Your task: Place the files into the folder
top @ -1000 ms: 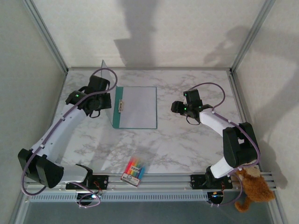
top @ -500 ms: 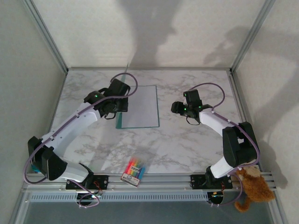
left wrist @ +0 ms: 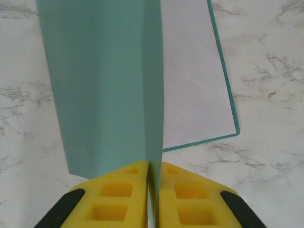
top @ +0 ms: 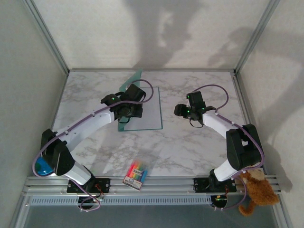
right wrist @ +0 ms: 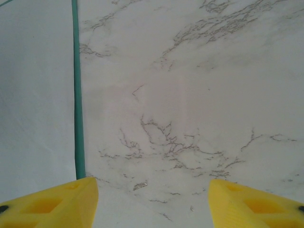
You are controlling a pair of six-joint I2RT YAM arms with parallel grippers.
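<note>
The left gripper (left wrist: 153, 167) is pinching the folder (left wrist: 104, 85) by its raised cover, jaws clenched on the edge. The files (left wrist: 194, 80) are lying inside it, mid-table (right wrist: 190, 95). The right gripper (right wrist: 152, 186) is hovering just right of the folder, jaws released.

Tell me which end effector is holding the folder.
The left end effector, shut on the raised teal cover of the folder; the right end effector hangs open over the marble tabletop beside it.
</note>
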